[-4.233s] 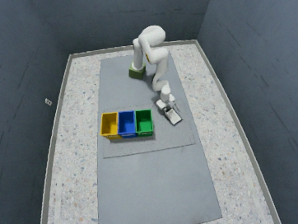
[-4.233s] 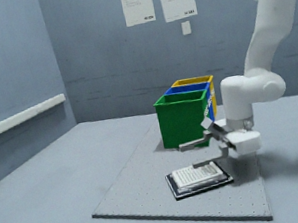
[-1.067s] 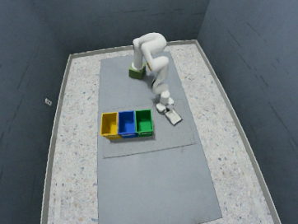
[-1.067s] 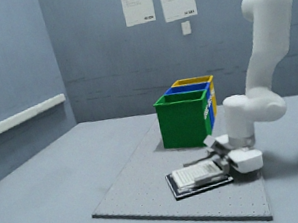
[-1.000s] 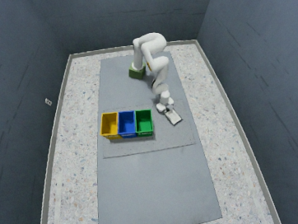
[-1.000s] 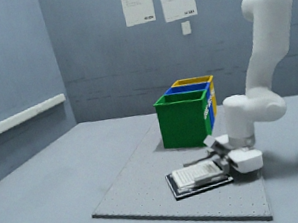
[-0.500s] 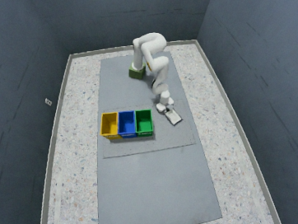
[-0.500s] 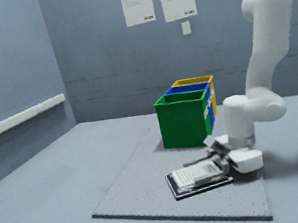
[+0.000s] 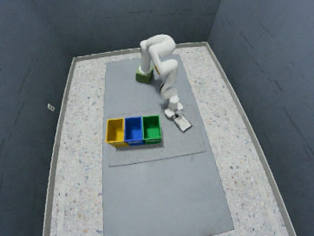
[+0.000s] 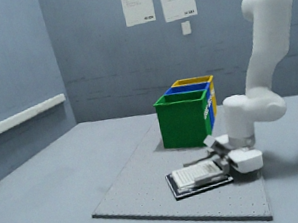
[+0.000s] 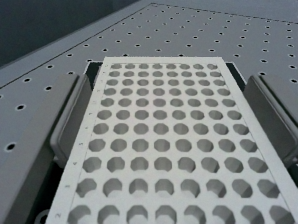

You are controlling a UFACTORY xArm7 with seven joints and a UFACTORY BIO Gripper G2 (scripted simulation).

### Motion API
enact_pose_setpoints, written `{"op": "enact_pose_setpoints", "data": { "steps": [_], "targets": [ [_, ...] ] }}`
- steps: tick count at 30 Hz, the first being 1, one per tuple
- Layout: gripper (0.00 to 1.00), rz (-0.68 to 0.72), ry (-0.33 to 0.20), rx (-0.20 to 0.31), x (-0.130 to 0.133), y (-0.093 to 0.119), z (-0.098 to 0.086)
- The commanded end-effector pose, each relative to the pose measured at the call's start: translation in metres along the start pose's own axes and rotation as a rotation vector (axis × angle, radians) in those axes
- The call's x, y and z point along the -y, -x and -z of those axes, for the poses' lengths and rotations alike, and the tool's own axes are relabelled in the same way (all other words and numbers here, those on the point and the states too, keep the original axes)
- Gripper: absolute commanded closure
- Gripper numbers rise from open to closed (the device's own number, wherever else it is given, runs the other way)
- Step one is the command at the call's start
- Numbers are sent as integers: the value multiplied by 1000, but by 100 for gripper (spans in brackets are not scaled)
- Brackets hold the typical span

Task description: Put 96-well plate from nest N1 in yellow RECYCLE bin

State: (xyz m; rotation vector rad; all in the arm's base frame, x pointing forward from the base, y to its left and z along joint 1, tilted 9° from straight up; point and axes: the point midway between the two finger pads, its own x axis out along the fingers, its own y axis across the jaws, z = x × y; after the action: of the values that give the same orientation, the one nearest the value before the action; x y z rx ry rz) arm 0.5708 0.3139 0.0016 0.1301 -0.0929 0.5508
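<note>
- My arm (image 9: 169, 71) (image 10: 270, 24) reaches out from its base and bends down at the wrist, carrying the pincer low, its fingers reaching outward over the tray rather than pointing straight down.
- All three bins stand upright off to one side of my pincer: green (image 9: 152, 140) (image 10: 184, 122) nearest, blue (image 9: 134, 142) (image 10: 185, 88) beyond it, yellow (image 9: 108, 130) (image 10: 193, 79) farthest. I judge I must lift well above the rims and cross the other two to reach yellow.
- The dark tray (image 9: 186, 131) (image 10: 202, 190) (image 11: 93, 70) lies under my fingers, its edge showing around the plate.
- The white plate (image 9: 182, 121) (image 10: 191, 174) (image 11: 162, 135) lies flat in that tray, between my fingers, its long axis running outward the way they point. A straight rise should free it; tilting early could snag it.
- My pincer (image 9: 179, 119) (image 10: 196, 170) (image 11: 172, 120) is clamped on the plate's two long sides, one finger along each, so I judge the grip ready for lifting.
</note>
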Motion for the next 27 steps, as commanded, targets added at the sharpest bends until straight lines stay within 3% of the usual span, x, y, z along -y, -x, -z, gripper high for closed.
{"op": "enact_pose_setpoints", "data": {
  "steps": [1, 27],
  "targets": [
    [100, 0, 1, 4, 0, -1, -2],
    [100, 0, 1, 4, 0, -1, -12]
  ]
}}
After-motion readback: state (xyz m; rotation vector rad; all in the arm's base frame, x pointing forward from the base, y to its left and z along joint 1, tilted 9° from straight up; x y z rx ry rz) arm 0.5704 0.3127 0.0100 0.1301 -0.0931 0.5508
